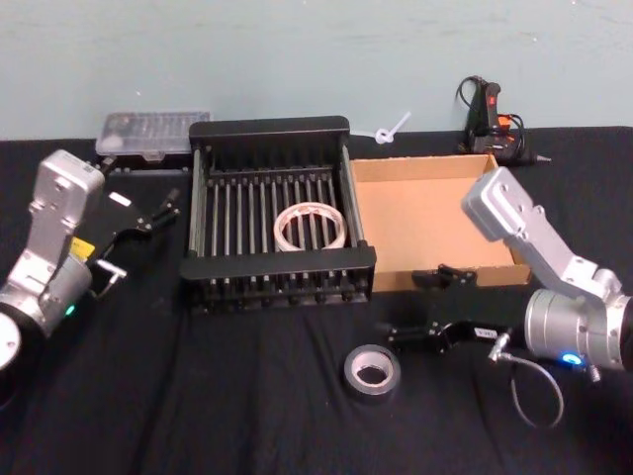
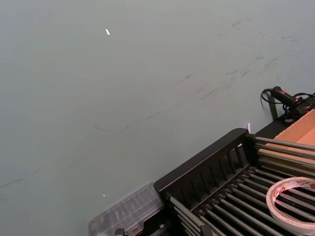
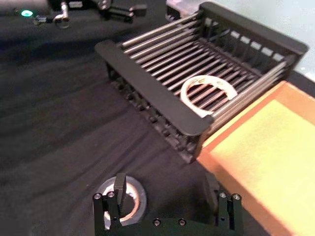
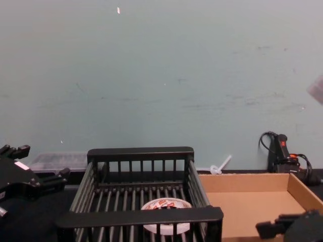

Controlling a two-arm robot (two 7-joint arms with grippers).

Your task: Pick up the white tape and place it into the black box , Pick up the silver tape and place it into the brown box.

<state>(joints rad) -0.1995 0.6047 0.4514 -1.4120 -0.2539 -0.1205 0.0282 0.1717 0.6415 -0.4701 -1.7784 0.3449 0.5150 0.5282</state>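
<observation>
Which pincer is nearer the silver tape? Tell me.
Right. The right pincer hangs open beside the silver tape; the left pincer is open beyond the black box.

Even, soft room light falls from overhead, and nothing throws a hard shadow; the black cloth swallows most of it and shows only faint folds. The pale wall is flatly lit with a greenish tinge. The brown box glows almost orange in the right wrist view, its floor close to blown out. The head view is slightly soft all over. A weak sheen sits on the silver tape.
</observation>
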